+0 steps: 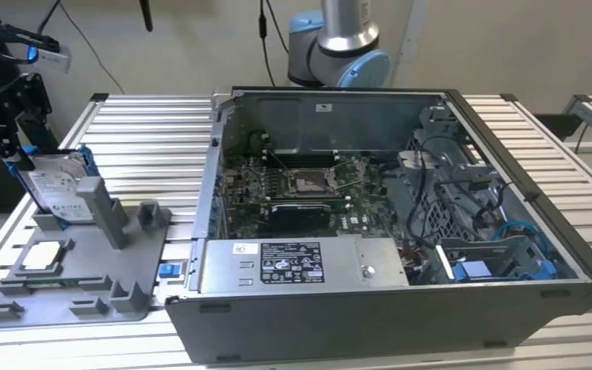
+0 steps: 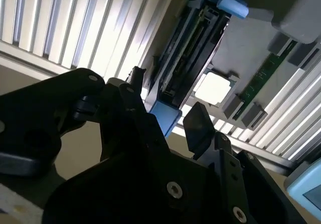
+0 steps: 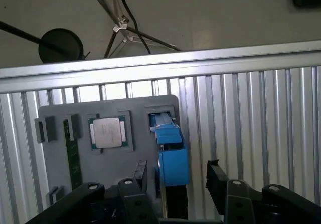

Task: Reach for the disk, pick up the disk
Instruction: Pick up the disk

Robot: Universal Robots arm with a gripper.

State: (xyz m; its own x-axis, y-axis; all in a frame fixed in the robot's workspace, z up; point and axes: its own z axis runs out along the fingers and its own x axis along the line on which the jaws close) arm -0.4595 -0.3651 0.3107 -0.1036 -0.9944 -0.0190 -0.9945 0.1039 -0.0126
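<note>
The disk (image 1: 52, 187) stands on edge in a slot at the back of the grey holder (image 1: 101, 266), on the exterior view's left. Its white label faces outward and a blue bracket runs along its edges. My gripper (image 1: 16, 150) hangs over the disk's top edge. In both wrist views the black fingers (image 3: 216, 176) straddle the disk's blue bracket (image 3: 173, 158). One finger keeps a visible gap from it, so the gripper (image 3: 175, 176) is open. In the second wrist view the disk (image 2: 188, 53) runs edge-on away from the gripper (image 2: 168, 101).
A silver square chip (image 1: 44, 257) and a green memory stick (image 3: 72, 153) lie in the holder beside the disk. An open computer case (image 1: 378, 231) fills the middle of the slatted metal table (image 1: 152, 146). Another arm's base (image 1: 338, 46) stands behind it.
</note>
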